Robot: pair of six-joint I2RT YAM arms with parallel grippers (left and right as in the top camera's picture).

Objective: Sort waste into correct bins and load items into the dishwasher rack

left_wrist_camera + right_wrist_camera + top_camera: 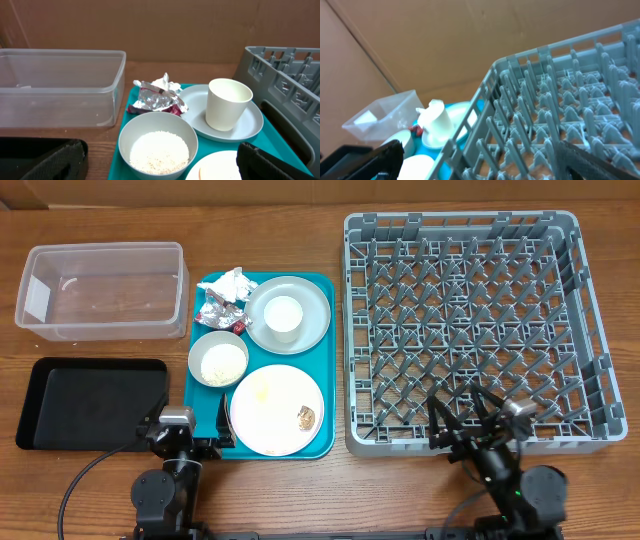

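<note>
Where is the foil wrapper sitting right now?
Overhead view: the foil wrapper lies in the far-left corner of the teal tray, just below the napkin, left of the grey plate and above the grey bowl.

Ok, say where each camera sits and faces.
Overhead: above the table, looking straight down at tub, black tray, teal tray and rack; left gripper and right gripper at the near edge.
Left wrist: low at the teal tray's near end, facing away over bowl and cup; own fingers in bottom corners.
Right wrist: low by the rack's near wall, tilted, facing far-left; own fingers in bottom corners.
Shared: all three show cup, tub, rack.
</note>
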